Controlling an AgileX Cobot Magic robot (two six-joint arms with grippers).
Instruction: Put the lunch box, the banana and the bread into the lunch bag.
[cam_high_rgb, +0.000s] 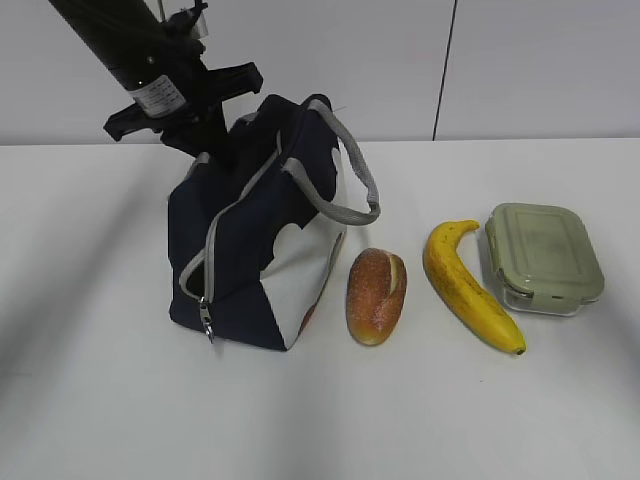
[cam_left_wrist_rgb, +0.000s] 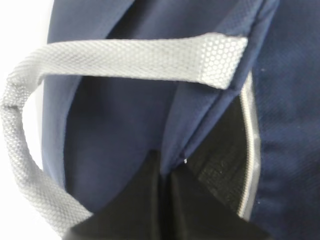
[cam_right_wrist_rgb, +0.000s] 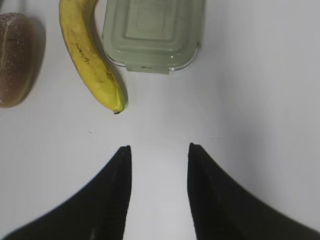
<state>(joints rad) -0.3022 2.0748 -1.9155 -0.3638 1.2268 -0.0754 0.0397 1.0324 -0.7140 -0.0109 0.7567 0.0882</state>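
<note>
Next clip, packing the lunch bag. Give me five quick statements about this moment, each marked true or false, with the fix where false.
1. The left gripper is shut on the lunch bag's fabric beside the zipper. True.
2. The bread is already in the bag. False: it lies on the table beside the bag.
3. The banana lies between the bread and the lunch box. True.
4. The right gripper holds the banana. False: its jaws stand open above bare table.
5. The lunch box's lid is off. False: the green lid is on.
</note>
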